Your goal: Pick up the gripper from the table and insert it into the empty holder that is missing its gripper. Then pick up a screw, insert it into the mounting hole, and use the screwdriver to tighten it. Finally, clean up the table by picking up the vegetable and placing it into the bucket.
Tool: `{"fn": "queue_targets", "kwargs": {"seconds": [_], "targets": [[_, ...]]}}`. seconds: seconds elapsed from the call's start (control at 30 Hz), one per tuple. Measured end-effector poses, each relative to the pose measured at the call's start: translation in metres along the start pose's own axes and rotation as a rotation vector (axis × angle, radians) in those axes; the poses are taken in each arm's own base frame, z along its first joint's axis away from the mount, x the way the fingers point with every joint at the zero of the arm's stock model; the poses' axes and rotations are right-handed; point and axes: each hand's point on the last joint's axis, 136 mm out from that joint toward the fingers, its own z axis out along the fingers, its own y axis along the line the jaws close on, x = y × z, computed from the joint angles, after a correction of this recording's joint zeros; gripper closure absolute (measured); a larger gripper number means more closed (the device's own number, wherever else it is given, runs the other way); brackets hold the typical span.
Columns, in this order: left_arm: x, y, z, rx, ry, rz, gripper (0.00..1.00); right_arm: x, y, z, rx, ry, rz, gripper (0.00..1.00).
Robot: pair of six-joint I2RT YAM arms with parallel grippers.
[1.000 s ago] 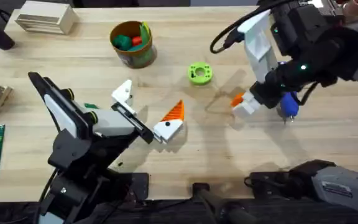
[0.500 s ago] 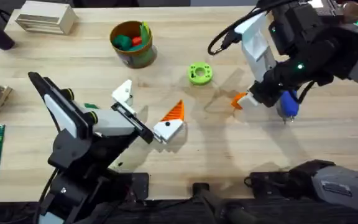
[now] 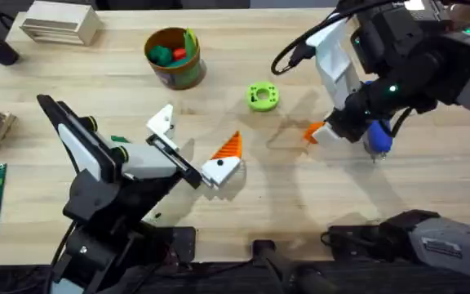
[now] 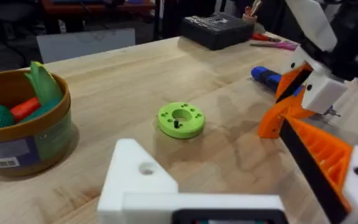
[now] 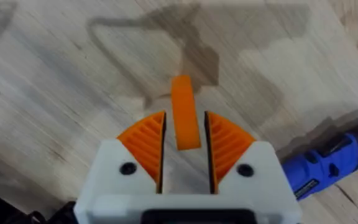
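The right gripper (image 5: 184,142) has its fingers open around the orange gripper (image 5: 184,118), low over the wooden surface (image 3: 300,196), beside the blue screwdriver (image 3: 379,136). The left gripper (image 3: 194,147) has fingers apart; one holder (image 3: 163,121) is bare.

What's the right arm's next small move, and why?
Probably close the fingers on the gripper, to carry it toward the holder on the left arm. The right gripper has the orange wedge between its pads, not yet clamped, and the holder's mount is bare beside its one orange finger.
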Motion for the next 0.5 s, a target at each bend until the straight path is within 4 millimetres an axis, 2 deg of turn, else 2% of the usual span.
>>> {"fn": "queue_targets", "kwargs": {"seconds": [0.5], "targets": [[0.0,0.0001,0.0,0.0,0.0,0.0,0.014,-0.0045,0.0015,0.0005,0.004,-0.013,-0.014,0.683]]}}
